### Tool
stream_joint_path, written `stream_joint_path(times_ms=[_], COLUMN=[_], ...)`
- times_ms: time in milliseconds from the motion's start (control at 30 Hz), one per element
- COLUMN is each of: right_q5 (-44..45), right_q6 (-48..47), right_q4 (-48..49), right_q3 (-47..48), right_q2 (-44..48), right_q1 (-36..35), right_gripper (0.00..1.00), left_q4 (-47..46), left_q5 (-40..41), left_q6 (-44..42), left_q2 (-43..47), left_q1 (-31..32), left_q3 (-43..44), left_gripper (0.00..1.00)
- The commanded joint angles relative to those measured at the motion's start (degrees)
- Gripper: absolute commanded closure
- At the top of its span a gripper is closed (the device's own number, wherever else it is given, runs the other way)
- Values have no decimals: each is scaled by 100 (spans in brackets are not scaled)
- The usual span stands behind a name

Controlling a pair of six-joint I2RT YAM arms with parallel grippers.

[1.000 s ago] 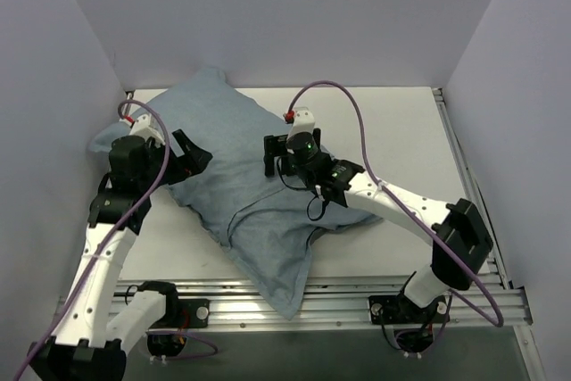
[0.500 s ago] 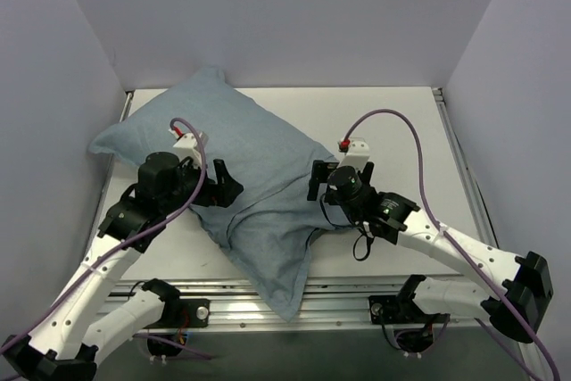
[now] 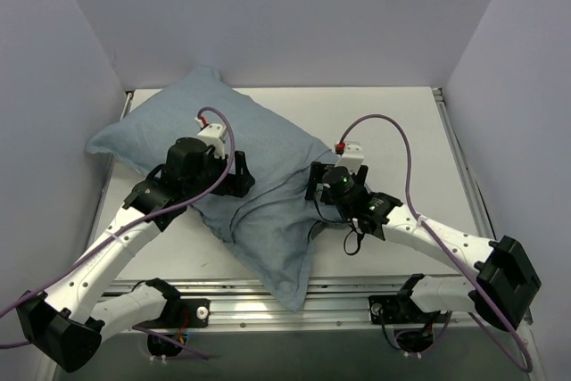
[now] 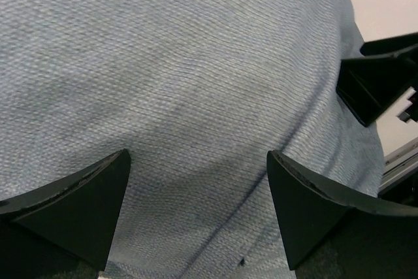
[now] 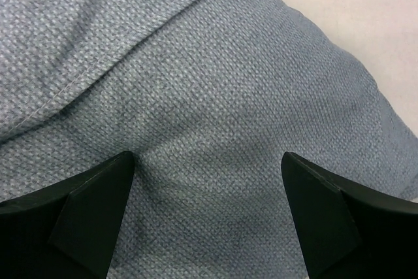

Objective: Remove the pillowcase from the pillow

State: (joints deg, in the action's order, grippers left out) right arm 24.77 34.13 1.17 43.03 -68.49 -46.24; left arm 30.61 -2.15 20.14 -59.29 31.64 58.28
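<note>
The pillowcase (image 3: 259,194), light denim-blue side up, lies diagonally from the back left to the front middle of the table and bulges as if full. The white pillow is hidden. My left gripper (image 3: 239,180) is open over the middle of the case, just above the fabric (image 4: 196,83), with a finger (image 4: 85,200) on either side. My right gripper (image 3: 314,186) is open at the case's right edge, fingertips (image 5: 91,204) held above the fabric (image 5: 215,102) near a stitched hem. The right gripper's finger shows in the left wrist view (image 4: 382,80).
The white table (image 3: 401,122) is bare to the right of the case. Grey walls close in the left, back and right. A metal rail (image 3: 339,296) runs along the front edge, with the case's front corner lying over it.
Both grippers moved down a little, still above the case. The left went from the case's left edge to its middle. The right came forward and right to the case's right edge.
</note>
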Motion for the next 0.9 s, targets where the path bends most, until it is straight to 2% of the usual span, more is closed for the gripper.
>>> stream_joint_path(times_ms=[0,100,267,500,633,667,700,867], right_q5=[98,159,150,-43,-201,-236,-254,-324], right_q6=[15,-282,-539,-539,-407,-346,-328,-214], right_q4=[795,1174,1079,727,595,560,551,350], right_q3=[22,83,443,452,373,321,294,259], right_q2=[-322,-516,-719,-332,106,177,256,608], right_q1=[229,299,502,537,537,546,537,537], right_gripper=[10,10,10,10,10,10,10,10], left_q4=[-372,-485,-592,-793,-1021,-1048,-1057,-1127], left_q5=[-57,57,180,1118,1357,1375,1410,1446], left_q6=[-221,-335,-590,-1301,-1600,-1662,-1697,-1733], left_q2=[-179,-311,-662,-1347,-1647,-1708,-1822,-2104], left_q1=[167,343,685,1169,1336,1371,1406,1424], left_q3=[534,623,965,1370,1519,1537,1607,1783], left_gripper=[6,6,5,4,0,2,9,17])
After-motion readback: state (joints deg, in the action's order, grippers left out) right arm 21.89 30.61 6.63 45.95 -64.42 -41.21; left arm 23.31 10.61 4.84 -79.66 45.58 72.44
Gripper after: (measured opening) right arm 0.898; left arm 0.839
